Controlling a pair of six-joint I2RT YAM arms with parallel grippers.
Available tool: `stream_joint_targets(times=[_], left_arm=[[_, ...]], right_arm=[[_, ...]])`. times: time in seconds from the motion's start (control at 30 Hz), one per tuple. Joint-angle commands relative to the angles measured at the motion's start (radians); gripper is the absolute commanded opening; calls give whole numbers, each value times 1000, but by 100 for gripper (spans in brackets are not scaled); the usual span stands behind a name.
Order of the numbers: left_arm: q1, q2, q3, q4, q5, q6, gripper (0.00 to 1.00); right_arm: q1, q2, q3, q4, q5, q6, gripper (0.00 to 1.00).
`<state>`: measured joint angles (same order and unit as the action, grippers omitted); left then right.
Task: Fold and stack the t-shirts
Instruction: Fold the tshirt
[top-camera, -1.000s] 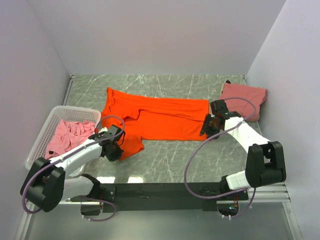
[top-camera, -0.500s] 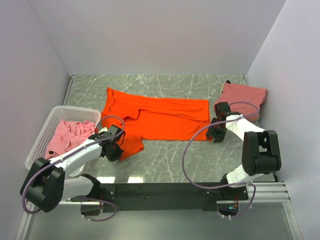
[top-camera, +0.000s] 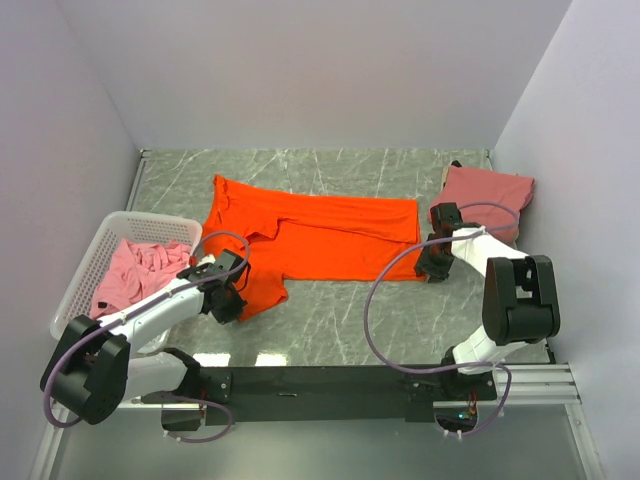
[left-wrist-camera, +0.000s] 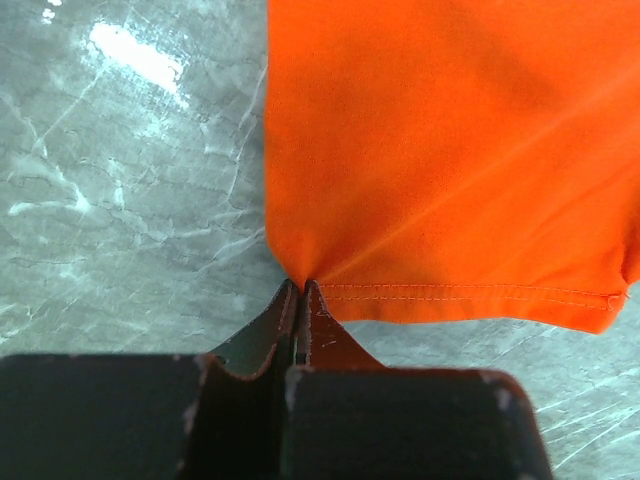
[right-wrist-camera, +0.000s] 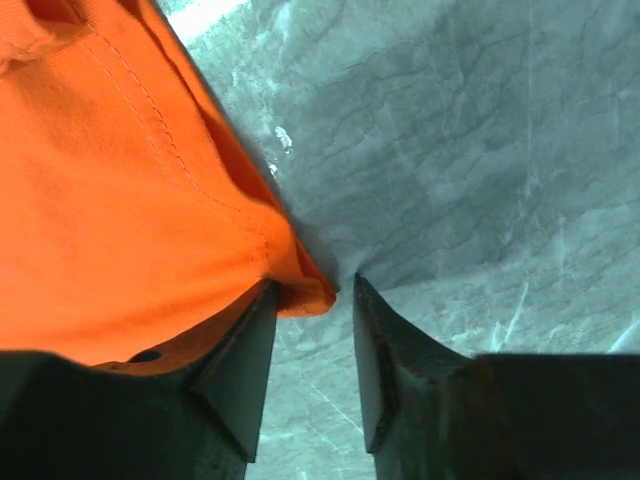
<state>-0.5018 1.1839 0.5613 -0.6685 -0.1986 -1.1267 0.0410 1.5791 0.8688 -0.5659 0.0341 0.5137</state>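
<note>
While the left pincer (left-wrist-camera: 301, 288) clamps a hem corner of the orange t-shirt (top-camera: 330, 235) spread on the surface (top-camera: 400, 320), the right pincer (right-wrist-camera: 314, 288) straddles another corner, jaws apart (ungripped); it should close before folding.

Pink t-shirt (top-camera: 140, 268) — half-hidden inside basket (top-camera: 82, 268)

A: Top view: fixed, high behind both arm bases, tilted down. The whole table (top-camera: 340, 320) is in frame, seen from far off.
B: Left wrist view: very close, looking down past the left gripper (left-wrist-camera: 300, 288). The orange t-shirt (left-wrist-camera: 450, 150) covers the right of the field beyond the fingertips.
A: Right wrist view: equally close, past the right gripper (right-wrist-camera: 314, 285). Cloth lies left of the fingers.
B: Overlap, all three: that shirt on the table.
</note>
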Motion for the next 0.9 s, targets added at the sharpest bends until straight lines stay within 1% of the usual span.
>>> stream_joint_targets(times=[0.0,0.03,0.1,0.13,0.2,0.23,0.33,0.5,0.67,0.77,0.83,0.87], left_arm=[[-4,-15,34,-31,8,16,1],[-4,-24,35,-40,10,16,1],[-4,-33,37,-48,11,18,0],[-4,-44,37,-51,13,19,1],[-4,-56,40,-60,19,28,0],[-4,-66,41,-62,25,34,0],[-4,-89,45,-65,54,53,1],[-4,-122,89,-158,67,64,1],[-4,-207,100,-229,88,53,1],[-4,-208,123,-214,109,68,1],[-4,-162,140,-160,132,99,1],[-4,-140,172,-149,128,122,1]], right_arm=[[-6,-27,-36,21,9,14,42],[-6,-31,-42,21,10,11,37],[-3,-31,-59,20,4,5,33],[-4,-30,-65,18,3,3,25],[-3,-36,-80,14,0,-1,15],[-4,-44,-85,9,3,-4,7],[-3,-73,-105,-15,23,-17,0],[11,-139,-109,-86,26,-17,0],[17,-220,-137,-137,7,-4,0],[19,-231,-133,-138,-19,0,0],[19,-211,-97,-143,-26,-1,0],[20,-199,-79,-152,-25,-13,0]])
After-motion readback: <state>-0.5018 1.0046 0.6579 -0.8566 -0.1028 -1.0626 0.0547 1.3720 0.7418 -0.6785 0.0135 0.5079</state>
